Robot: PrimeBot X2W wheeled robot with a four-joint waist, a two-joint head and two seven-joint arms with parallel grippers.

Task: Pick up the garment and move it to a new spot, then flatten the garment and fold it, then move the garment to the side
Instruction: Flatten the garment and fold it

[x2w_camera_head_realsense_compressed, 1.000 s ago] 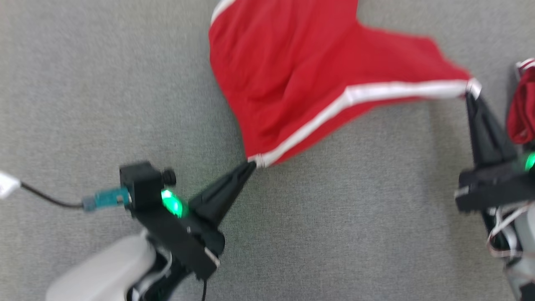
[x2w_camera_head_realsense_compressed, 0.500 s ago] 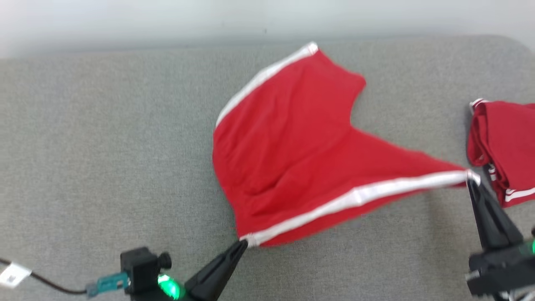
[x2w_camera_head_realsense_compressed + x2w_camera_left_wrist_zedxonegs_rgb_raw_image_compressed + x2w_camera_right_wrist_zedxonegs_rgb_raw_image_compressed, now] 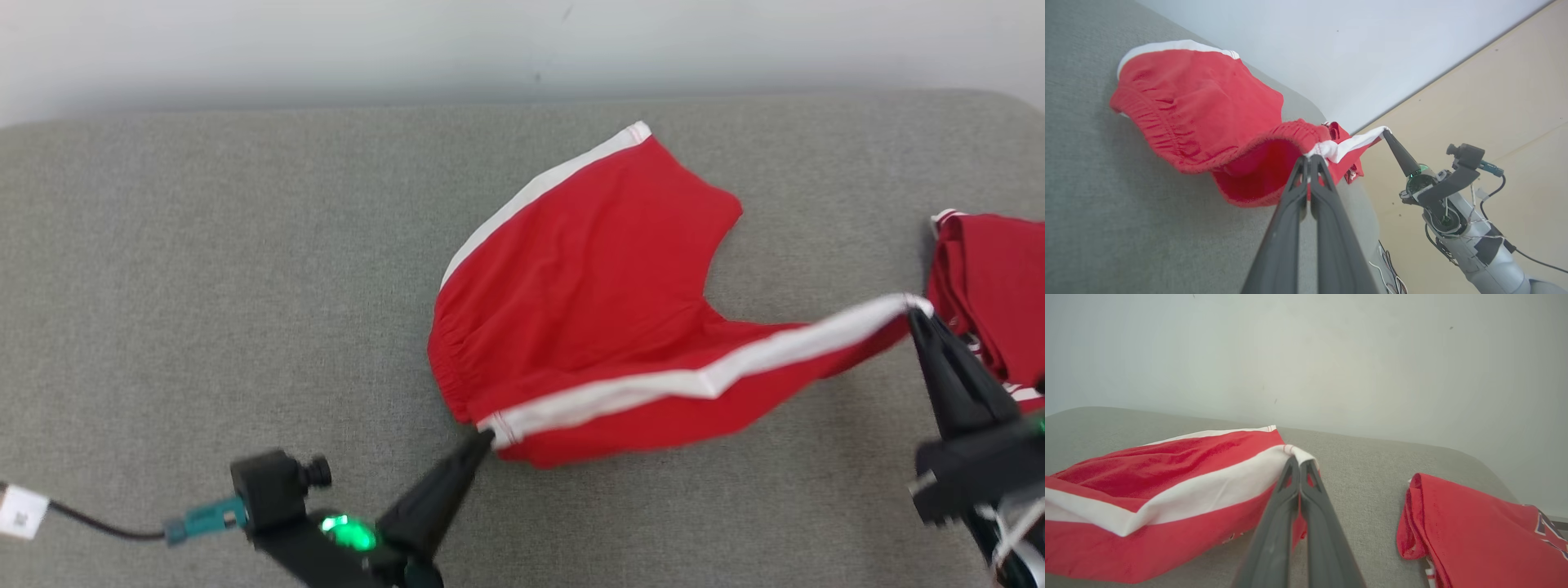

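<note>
Two corners of the red shorts point(image 3: 588, 286) were pinched and raised, while the rest of the garment lay on the grey cushion point(image 3: 204, 269), a little right of centre in the head view. One white side stripe point(image 3: 694, 380) ran along the lower edge between the two grips. The other stripe edged the upper left side and ended at a corner near the cushion's back edge.

The left gripper point(image 3: 486, 437), fingers pressed together, clamped the waistband corner at the lower centre of the frame. The right gripper point(image 3: 914, 314), likewise closed tight on cloth, held the leg-hem corner at the right side of the frame.

Just past that corner, at the right edge, a second red garment point(image 3: 992, 294) lay folded. The right wrist view showed grey cushion between it and the shorts.

Open cushion surface spread over the left half of the head frame and along a strip at the bottom. A pale wall point(image 3: 490, 49) ran behind the cushion's back edge at the top. A dark cable point(image 3: 98, 527) with a white tag trailed from the left wrist toward the lower left edge.
</note>
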